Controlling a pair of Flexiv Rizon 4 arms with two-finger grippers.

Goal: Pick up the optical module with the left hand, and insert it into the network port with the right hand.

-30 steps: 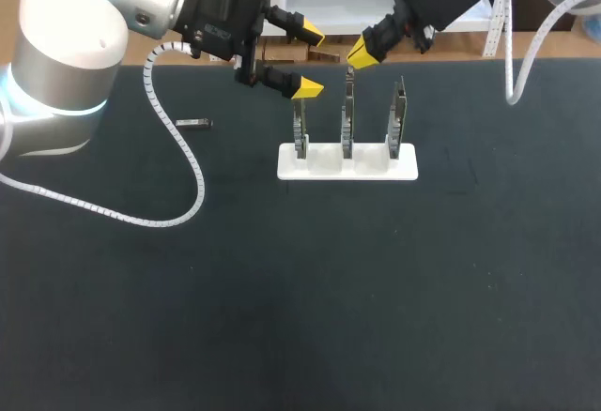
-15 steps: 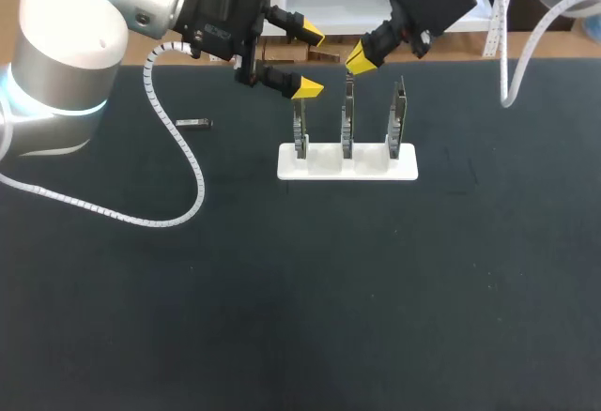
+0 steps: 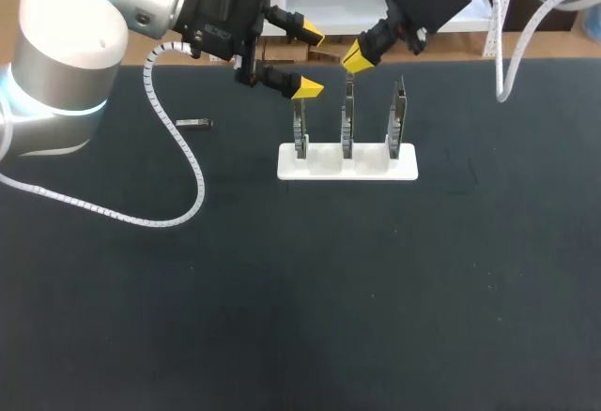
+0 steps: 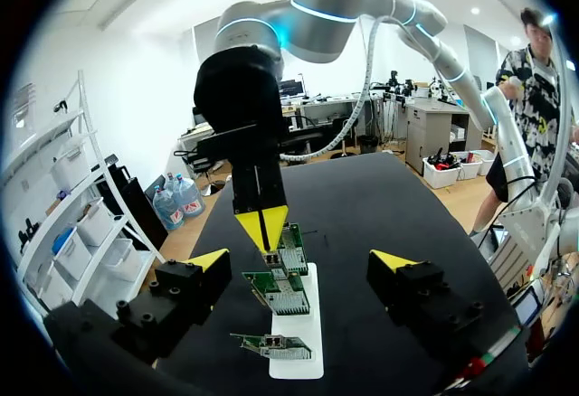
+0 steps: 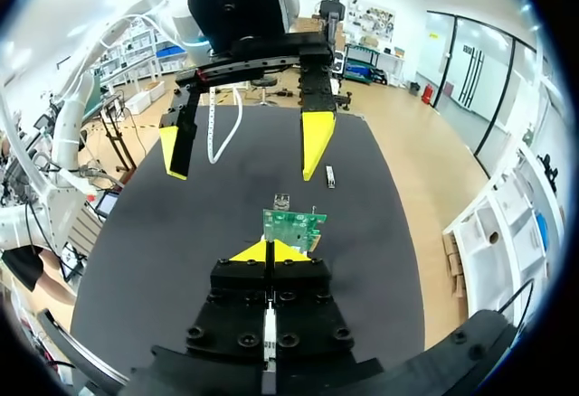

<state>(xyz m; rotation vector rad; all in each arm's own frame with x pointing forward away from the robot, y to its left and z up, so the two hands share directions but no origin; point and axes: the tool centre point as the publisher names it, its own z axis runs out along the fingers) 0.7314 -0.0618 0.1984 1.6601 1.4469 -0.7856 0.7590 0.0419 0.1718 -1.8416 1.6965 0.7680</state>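
Three green network cards stand upright in a white holder, also seen under my left gripper. My left gripper hangs open above the left card, with nothing between its fingers. My right gripper is shut just above the middle card; I see nothing held in it. From the right wrist, its shut tips sit right behind a card's top edge. A small metal optical module lies on the mat to the left, apart from both grippers.
The black mat covers the table. My left arm's white spiral cable loops over the mat at the left, near the loose module. The right arm's cable hangs at the back right.
My right gripper has shifted slightly left and down above the middle card, still shut. The left arm has not moved.
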